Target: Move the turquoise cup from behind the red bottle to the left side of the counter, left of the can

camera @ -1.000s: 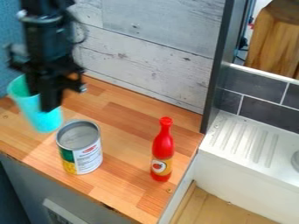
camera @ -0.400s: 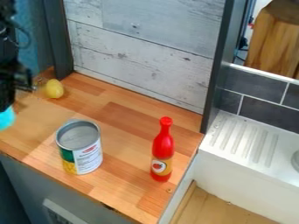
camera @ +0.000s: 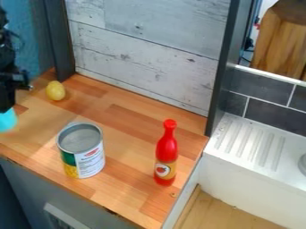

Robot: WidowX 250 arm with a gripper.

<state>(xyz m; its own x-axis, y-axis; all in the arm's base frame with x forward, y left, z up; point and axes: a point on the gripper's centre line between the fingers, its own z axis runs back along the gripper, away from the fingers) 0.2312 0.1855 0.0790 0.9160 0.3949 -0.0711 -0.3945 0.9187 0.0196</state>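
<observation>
Wooden counter [camera: 128, 129] meets 1 pale plank wall [camera: 149, 49] between 2 dark posts, left of 1 white ridged ledge [camera: 248, 145]. At the left edge, 1 black gripper [camera: 5, 106] holds 1 turquoise cup [camera: 7, 122] at its lower end. Standing on the wood are 1 open can [camera: 83, 154] and, to its right, 1 red bottle [camera: 167, 152]; 1 yellow, rounded object [camera: 55, 91] sits near the back. The frame's edge crops gripper and cup; the cup's upper part is hidden, and its exact tilt is unclear.

Light is bright and even across the counter [camera: 134, 123], with soft shadows. The lower left corner is dim; fine detail looks slightly soft.
</observation>
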